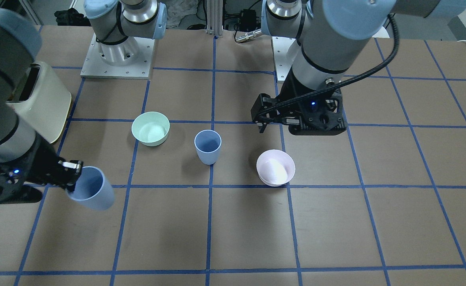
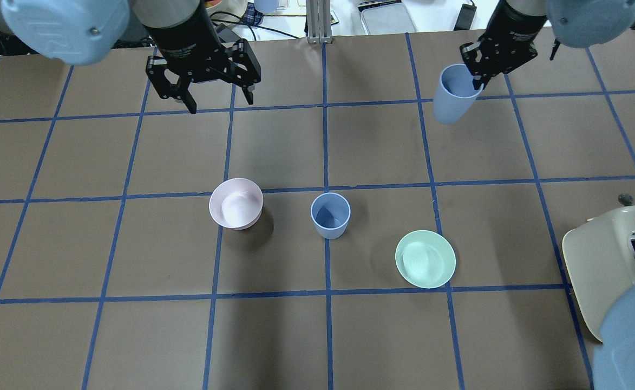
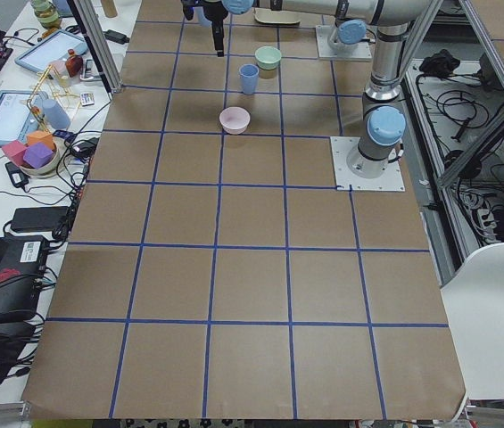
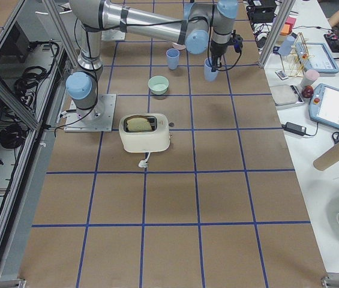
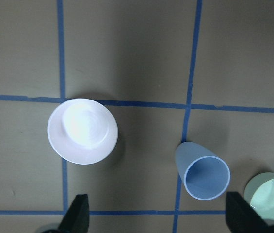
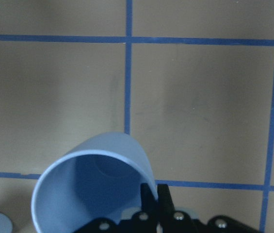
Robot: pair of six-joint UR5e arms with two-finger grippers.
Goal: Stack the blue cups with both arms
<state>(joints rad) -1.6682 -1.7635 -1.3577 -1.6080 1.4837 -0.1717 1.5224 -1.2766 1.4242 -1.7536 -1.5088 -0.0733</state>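
One blue cup (image 1: 207,147) stands upright on the table's middle; it also shows in the overhead view (image 2: 330,215) and the left wrist view (image 5: 204,174). My right gripper (image 1: 74,171) is shut on the rim of the other blue cup (image 1: 91,190) and holds it tilted above the table, far from the standing cup; the overhead view shows the gripper (image 2: 482,76) and its cup (image 2: 454,95). In the right wrist view one finger (image 6: 149,196) is inside the cup's rim (image 6: 93,184). My left gripper (image 2: 221,104) is open and empty, high above the table beyond the pink bowl.
A pale pink bowl (image 2: 236,203) sits to the standing cup's left in the overhead view and a mint-green bowl (image 2: 425,259) to its right. A cream toaster (image 2: 615,254) stands near the right arm's side of the table.
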